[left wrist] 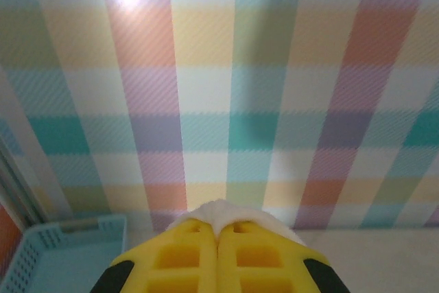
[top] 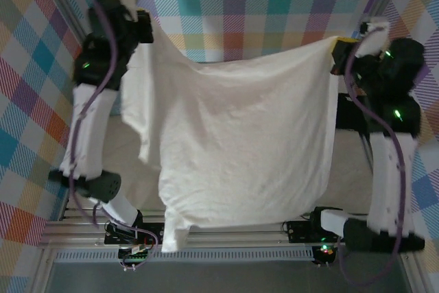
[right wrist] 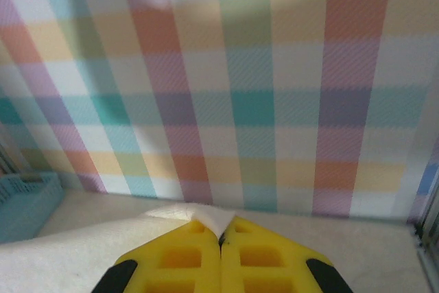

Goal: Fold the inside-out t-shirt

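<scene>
Item: t-shirt [top: 233, 142], held spread; left gripper [left wrist: 218, 232], right gripper [right wrist: 221, 237] clenched on its top corners; we judge the thin pinches may slip, dropping it crumpled.

At centre frame the white t-shirt [top: 233, 135] hides most of the bench [top: 351, 176]. The blue basket [left wrist: 62, 252] is cut by the lower left corner; the bottom edges crop the left pincer [left wrist: 218, 231] and right pincer [right wrist: 221, 235].
</scene>
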